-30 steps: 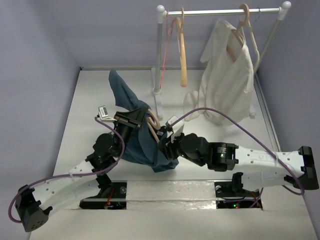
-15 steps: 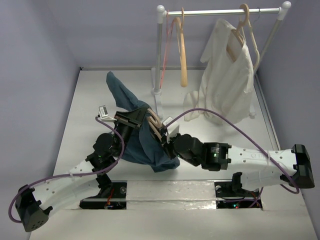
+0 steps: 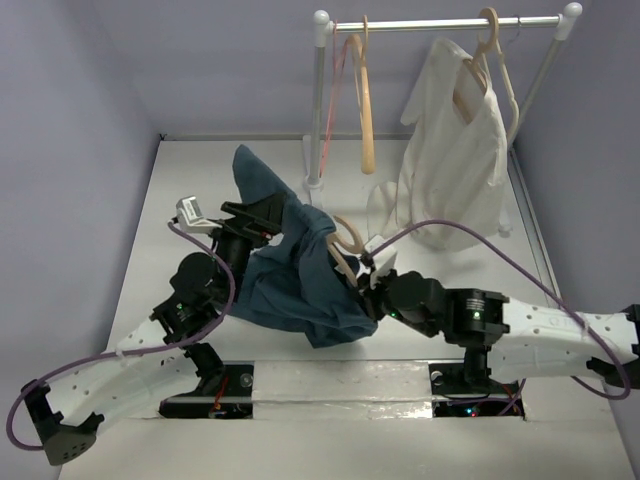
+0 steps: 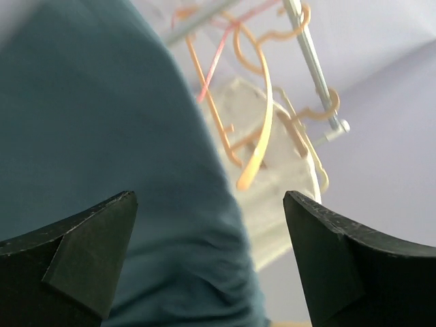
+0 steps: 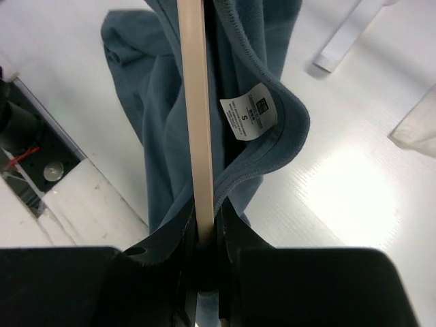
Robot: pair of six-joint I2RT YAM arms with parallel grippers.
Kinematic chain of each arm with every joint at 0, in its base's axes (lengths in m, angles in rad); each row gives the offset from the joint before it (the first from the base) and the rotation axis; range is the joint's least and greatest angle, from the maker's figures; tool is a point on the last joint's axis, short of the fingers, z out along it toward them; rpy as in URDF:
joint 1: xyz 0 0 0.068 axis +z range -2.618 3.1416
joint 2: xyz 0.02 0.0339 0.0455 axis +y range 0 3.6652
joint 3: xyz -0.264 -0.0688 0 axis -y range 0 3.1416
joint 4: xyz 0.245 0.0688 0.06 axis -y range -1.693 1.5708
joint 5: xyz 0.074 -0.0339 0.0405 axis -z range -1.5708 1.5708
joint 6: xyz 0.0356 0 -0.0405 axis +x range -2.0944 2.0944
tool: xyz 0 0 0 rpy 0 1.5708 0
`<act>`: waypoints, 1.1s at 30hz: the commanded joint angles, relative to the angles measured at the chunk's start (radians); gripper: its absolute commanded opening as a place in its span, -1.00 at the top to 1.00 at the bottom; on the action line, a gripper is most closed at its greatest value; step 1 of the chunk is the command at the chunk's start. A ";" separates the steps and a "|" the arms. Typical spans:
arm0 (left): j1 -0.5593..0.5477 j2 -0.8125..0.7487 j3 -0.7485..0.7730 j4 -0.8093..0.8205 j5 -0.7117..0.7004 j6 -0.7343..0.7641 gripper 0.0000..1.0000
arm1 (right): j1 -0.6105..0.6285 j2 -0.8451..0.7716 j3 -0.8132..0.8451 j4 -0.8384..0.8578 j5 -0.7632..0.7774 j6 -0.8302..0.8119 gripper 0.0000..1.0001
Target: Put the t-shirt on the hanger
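The main risk is the dark teal-blue short-sleeved cloth t-shirt [image 3: 290,285] sliding off the pale tan, wood-look hanger [image 3: 347,247]. The left hand [image 4: 209,201] has its fingers wide apart and grips nothing, with the teal cloth just ahead of them. The garment's weight therefore seems to rest on the hanger and the white bench [image 3: 200,180] alone.

The right hand [image 5: 204,225] is clamped on the hanger's bar, with cloth bunched on both sides of its jaws. In the right wrist view the collar, with its small pale label [image 5: 248,112], loops to the right of the bar. I cannot tell whether either shoulder of the hanger sits inside the t-shirt. If neither does, a lift or tilt by the right arm would likely let the cloth slip down a sloping shoulder. Cloth pinched beside the bar could also drag the collar askew.

The t-shirt lies heaped at mid-bench between the two arms, with one flap standing up at its far left.

A second ago the left hand was closed at the cloth; it has since let go. The raised flap has shifted right and slumped a little. The hanger's hook and the right hand have also moved right.
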 commanded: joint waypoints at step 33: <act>0.480 0.227 0.154 0.120 0.393 -0.040 1.00 | 0.000 -0.197 -0.031 -0.068 -0.106 0.070 1.00</act>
